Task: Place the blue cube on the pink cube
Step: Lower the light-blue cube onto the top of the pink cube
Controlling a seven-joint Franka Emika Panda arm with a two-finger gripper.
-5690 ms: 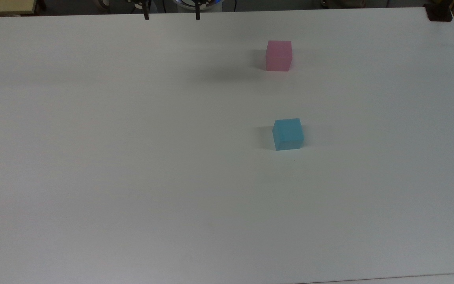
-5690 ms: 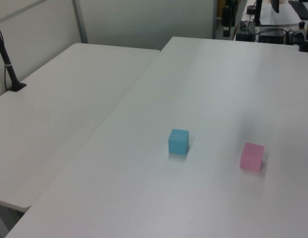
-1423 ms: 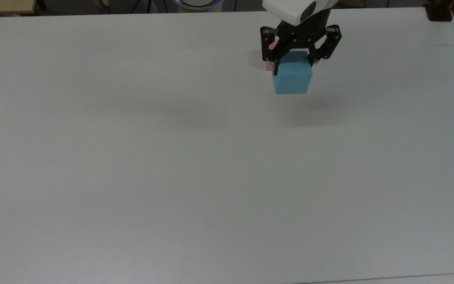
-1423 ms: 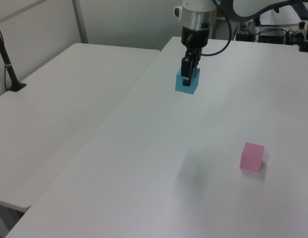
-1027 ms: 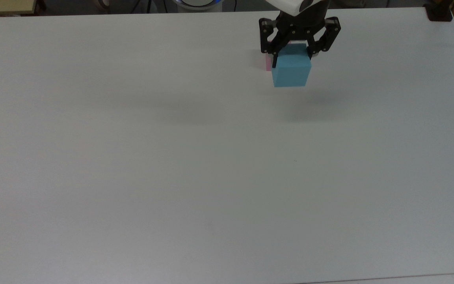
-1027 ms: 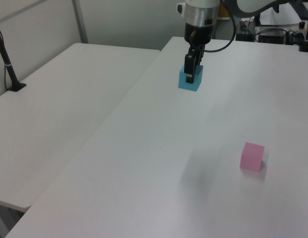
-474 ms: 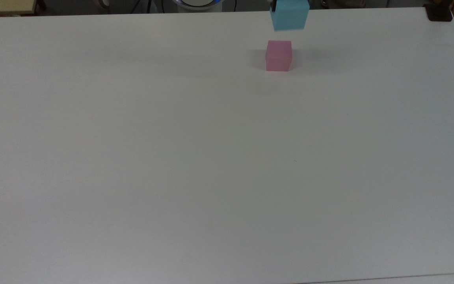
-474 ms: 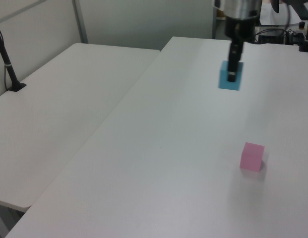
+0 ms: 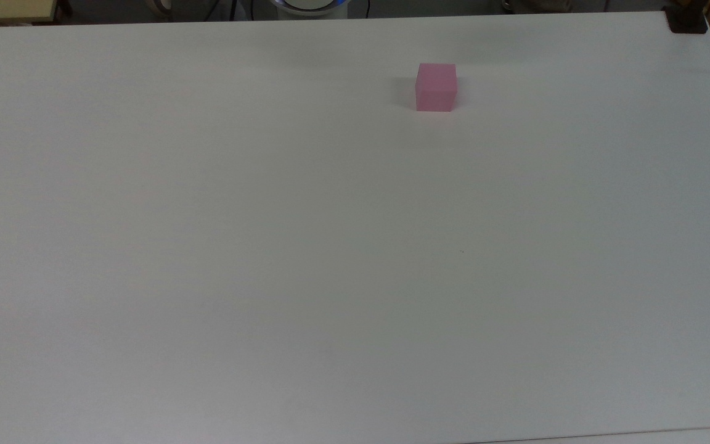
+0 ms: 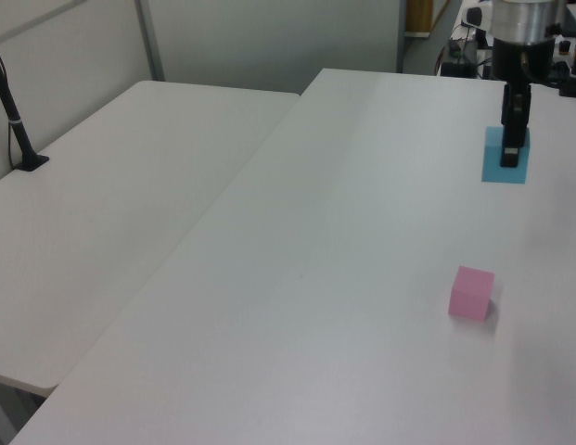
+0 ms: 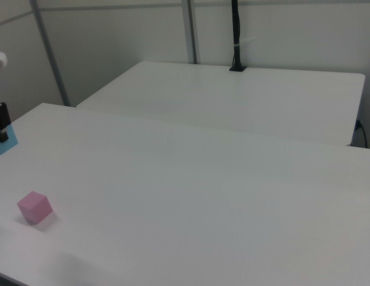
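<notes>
Table (image 10: 269, 306) surface, white, fills the near field in the left view. Pink cube (image 10: 471, 293) sits flat on it at roughly 4 o'clock from the left view's centre; in the top view it lies at about 1 o'clock (image 9: 436, 87), and in the right view at 8 o'clock (image 11: 34, 207).

Farther back, at 2 o'clock in the left view, the gripper (image 10: 514, 153) is clamped on the blue cube (image 10: 505, 158), carried in the air, well apart from the pink cube and higher. Right view shows the same cube at 9 o'clock (image 11: 5, 140), with the gripper (image 11: 1, 126) at its top.

Second table (image 10: 111, 185) behind, with a black post (image 10: 11, 116) at 9 o'clock in the left view.

Risks, as judged: carried cube appears offset from the target, so a descent without re-centring could land it on an edge and topple it, or shove the light pink cube aside. Releasing from too high could make the foam bounce off.

No brands, labels or legible writing found.
</notes>
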